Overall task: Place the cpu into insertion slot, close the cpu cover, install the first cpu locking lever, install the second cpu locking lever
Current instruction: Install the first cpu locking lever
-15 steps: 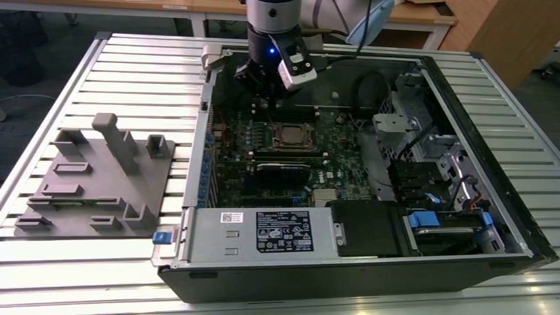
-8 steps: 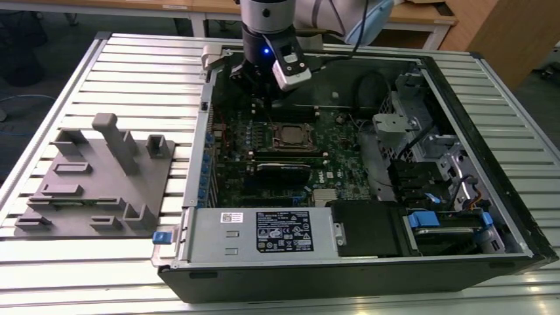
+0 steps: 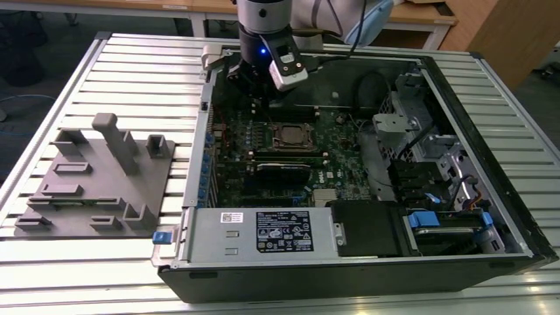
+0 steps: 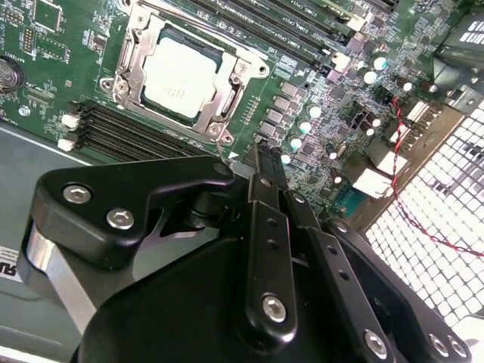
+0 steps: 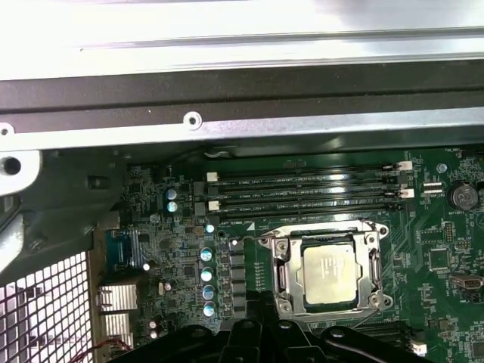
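The cpu point(image 4: 181, 72) point(image 5: 330, 271) lies flat in the insertion slot point(image 3: 293, 136) on the green board, its silver-grey face up. The cpu cover point(image 4: 227, 102) point(image 5: 286, 261), a silvery frame, lies down around the chip, with thin metal levers along its edges. My gripper point(image 4: 266, 162) point(image 5: 261, 301) point(image 3: 260, 97) hangs above the board a short way off the socket, over the long black memory slots point(image 5: 302, 193), near the case's far wall. Its black fingers are pressed together with nothing between them.
The open computer case point(image 3: 455, 216) lies on a slatted metal table point(image 3: 131, 59). Drive bays and cables fill the exterior view's right side; a power supply box point(image 3: 262, 230) sits along the near edge. A grey fixture point(image 3: 96, 177) stands on the exterior view's left.
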Motion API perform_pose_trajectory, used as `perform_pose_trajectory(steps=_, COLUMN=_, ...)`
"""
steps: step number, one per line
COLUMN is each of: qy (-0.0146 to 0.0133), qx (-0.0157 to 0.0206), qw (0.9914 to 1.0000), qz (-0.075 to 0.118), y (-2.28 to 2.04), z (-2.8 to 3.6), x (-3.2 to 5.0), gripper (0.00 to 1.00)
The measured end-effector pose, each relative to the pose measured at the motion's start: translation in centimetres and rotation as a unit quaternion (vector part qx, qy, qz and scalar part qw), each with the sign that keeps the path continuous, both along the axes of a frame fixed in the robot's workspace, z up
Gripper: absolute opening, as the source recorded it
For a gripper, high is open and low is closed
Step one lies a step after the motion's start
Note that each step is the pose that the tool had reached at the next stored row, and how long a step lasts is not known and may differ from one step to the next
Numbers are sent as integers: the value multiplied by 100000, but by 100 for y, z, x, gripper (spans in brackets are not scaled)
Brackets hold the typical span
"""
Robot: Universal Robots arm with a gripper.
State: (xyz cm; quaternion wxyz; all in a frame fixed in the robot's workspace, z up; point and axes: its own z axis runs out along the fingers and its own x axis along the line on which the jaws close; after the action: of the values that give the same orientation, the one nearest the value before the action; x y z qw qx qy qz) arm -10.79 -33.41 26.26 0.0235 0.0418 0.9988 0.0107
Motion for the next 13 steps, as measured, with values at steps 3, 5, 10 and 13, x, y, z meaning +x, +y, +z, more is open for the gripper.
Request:
perform_pose_trajectory(steps=3, qy=-4, qx=3, qw=100000, qz=-8, y=0, z=0, x=-3, gripper=10)
perform_pose_trajectory(steps=5, qy=1, qx=0, qw=100000, qz=-9, y=-1, z=-1, x=-21, gripper=10)
perform_pose_trajectory(steps=10, qy=-1, qx=3, qw=100000, qz=-4, y=0, z=-8, x=-93, gripper=10)
perform_pose_trajectory(steps=13, qy=1, qx=210, qw=100000, qz=-3, y=0, z=-12, x=-118, gripper=10)
